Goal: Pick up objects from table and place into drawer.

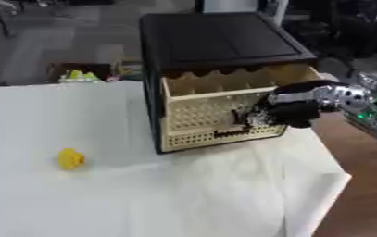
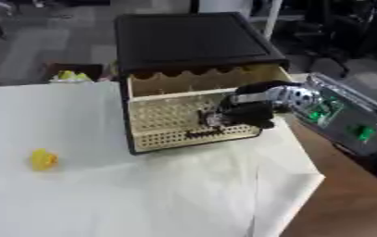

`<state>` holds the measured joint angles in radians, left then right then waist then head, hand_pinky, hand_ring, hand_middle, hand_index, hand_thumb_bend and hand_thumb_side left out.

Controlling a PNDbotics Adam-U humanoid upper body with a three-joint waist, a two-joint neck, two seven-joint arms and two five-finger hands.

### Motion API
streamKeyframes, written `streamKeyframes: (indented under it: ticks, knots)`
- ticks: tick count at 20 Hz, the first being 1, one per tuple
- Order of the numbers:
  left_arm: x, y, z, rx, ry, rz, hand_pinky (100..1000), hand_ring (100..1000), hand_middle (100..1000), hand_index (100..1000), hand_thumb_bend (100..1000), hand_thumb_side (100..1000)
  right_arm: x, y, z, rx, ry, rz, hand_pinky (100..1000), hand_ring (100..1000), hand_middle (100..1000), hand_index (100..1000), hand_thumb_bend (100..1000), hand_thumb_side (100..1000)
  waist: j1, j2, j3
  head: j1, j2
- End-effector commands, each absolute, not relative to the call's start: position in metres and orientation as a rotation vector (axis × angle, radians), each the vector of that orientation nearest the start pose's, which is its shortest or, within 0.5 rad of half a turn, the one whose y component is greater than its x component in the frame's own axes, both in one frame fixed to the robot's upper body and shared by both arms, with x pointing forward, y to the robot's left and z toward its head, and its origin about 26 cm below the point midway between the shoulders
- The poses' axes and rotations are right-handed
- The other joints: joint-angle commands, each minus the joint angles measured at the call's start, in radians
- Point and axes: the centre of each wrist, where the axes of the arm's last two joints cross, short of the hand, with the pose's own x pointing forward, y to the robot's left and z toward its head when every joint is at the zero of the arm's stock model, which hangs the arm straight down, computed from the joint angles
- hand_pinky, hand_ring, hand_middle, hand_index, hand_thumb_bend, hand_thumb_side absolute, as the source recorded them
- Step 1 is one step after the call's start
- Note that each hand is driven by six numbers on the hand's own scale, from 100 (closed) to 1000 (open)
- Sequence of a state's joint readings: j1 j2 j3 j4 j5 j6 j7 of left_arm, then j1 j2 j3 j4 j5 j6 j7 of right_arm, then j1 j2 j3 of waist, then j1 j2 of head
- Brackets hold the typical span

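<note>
Cabinet [image 1: 223, 41]: black, on the white cloth [image 1: 142, 199]. Drawer [image 1: 216, 111]: cream lattice front, pulled partly out. Right hand [image 2: 244, 113]: against the drawer front, fingers curled at its handle area (whether they actually clasp it cannot be told). Yellow object [image 1: 71, 159]: small, on the cloth, well apart from the drawer, to its left. Left hand: out of sight.

A white cloth [image 1: 183, 199] covers the desk, creased and ending short of its right edge, where bare brown desk [image 1: 361, 185] shows. Beyond the far edge lies grey floor [image 1: 53, 41], with a brown box [image 1: 78, 71] holding something yellow-green.
</note>
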<state>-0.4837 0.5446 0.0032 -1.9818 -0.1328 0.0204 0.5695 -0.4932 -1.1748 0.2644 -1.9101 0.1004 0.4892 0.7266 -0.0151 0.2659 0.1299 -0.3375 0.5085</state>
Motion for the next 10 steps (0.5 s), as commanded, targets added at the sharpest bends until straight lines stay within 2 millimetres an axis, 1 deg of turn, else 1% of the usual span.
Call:
streamKeyframes:
  ticks: [1, 5, 10]
  knots:
    - [0.3041, 0.2769, 0.2839, -1.009, 3.431, -0.041, 785, 895, 869, 911, 100, 1000, 0.2940, -0.3146, 0.3033, -0.485, -0.936, 1.397, 100, 100, 100, 772, 139, 1000, 0.001, -0.019, -0.001, -0.003, 0.000]
    - [0.3041, 0.2768, 0.2841, -1.007, 3.430, -0.041, 785, 895, 869, 911, 100, 1000, 0.2918, -0.3118, 0.3025, -0.469, -0.939, 1.395, 100, 100, 100, 772, 140, 1000, 0.003, -0.021, -0.002, -0.007, 0.003]
    - [0.3042, 0.2767, 0.2834, -1.007, 3.433, -0.039, 785, 895, 869, 911, 100, 1000, 0.2996, -0.3063, 0.3057, -0.453, -0.951, 1.388, 100, 100, 100, 769, 145, 1000, 0.006, -0.026, -0.006, -0.005, 0.014]
